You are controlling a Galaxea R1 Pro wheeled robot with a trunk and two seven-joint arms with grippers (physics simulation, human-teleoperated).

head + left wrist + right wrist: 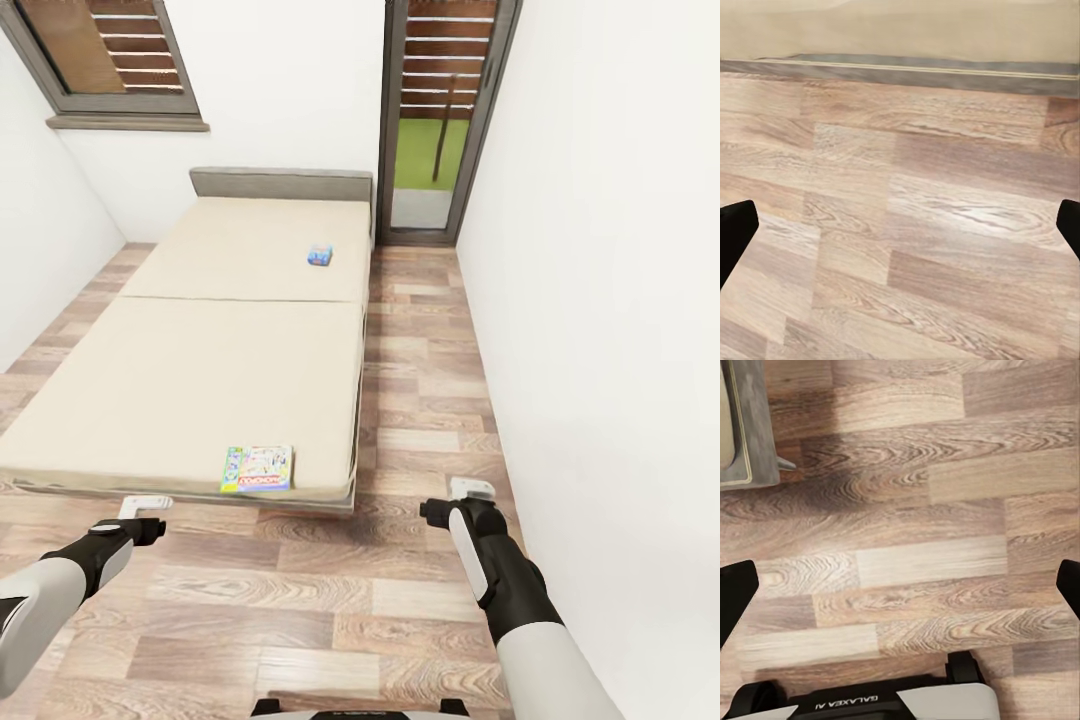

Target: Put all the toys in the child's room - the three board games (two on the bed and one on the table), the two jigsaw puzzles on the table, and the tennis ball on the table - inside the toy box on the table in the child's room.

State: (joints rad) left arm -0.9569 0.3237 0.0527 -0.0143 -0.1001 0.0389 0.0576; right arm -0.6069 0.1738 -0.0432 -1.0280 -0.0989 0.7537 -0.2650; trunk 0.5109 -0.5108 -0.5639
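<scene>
Two board games lie on the bed (200,370). A yellow, green and red one (258,469) sits at the near foot edge of the mattress, and a small blue one (319,255) lies further up towards the headboard. My left gripper (146,506) (900,232) hangs open over the floor just short of the bed's foot, left of the near game. My right gripper (471,489) (900,592) is open too, over the floor to the right of the bed corner (746,427). The table, toy box, jigsaw puzzles and tennis ball are out of view.
A wood-plank aisle (420,400) runs between the bed and the white right wall (600,300). A glass door (435,140) stands at the aisle's far end, with a window (110,60) at the back left. My base (870,701) shows below the right gripper.
</scene>
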